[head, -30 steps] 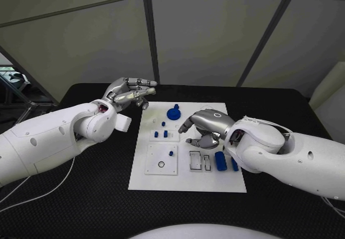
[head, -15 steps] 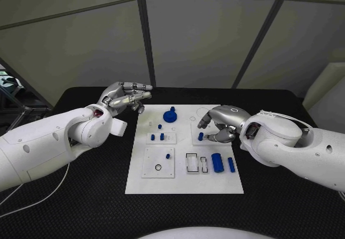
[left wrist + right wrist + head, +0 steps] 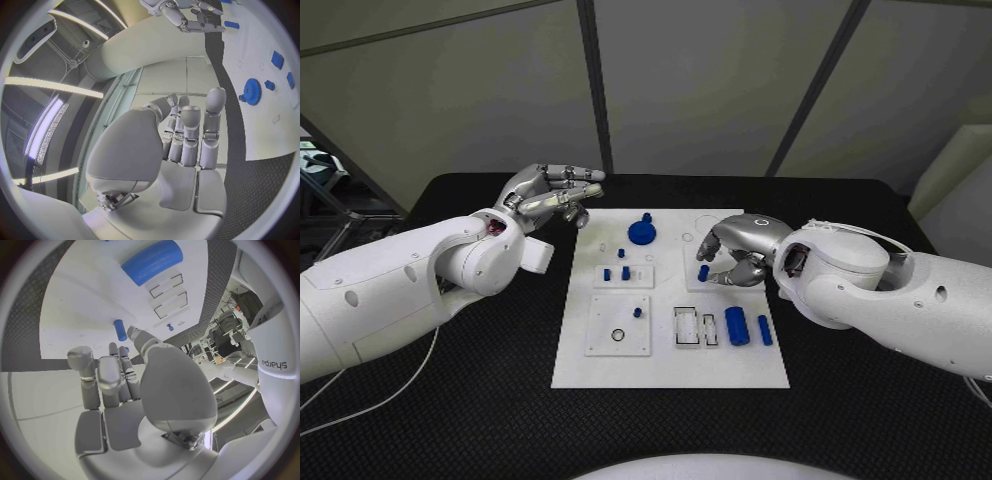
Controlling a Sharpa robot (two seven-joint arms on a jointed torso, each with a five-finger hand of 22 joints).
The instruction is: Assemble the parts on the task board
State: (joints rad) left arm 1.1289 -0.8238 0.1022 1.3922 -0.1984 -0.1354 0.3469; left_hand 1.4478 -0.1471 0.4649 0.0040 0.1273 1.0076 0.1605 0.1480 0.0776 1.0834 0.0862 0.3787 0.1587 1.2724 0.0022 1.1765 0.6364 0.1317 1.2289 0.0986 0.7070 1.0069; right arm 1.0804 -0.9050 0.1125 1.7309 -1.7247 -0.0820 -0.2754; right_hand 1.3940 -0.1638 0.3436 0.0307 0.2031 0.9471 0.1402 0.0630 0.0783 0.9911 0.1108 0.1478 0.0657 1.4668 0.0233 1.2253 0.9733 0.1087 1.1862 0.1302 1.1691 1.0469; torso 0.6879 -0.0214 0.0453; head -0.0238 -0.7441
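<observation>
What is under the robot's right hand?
Under the right hand is the white task board, with one small blue peg standing by its fingers. Whatever lies directly beneath the palm is covered.

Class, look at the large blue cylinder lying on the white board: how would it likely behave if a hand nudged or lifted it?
The large blue cylinder lies on its side on the task board, so a sideways nudge would probably roll it. It looks smooth and rigid, so likely stiff but perhaps slippery to hold.

One white task board [image 3: 668, 372], about eight blue parts [image 3: 737, 326], two robot hands [image 3: 737, 251]
</observation>
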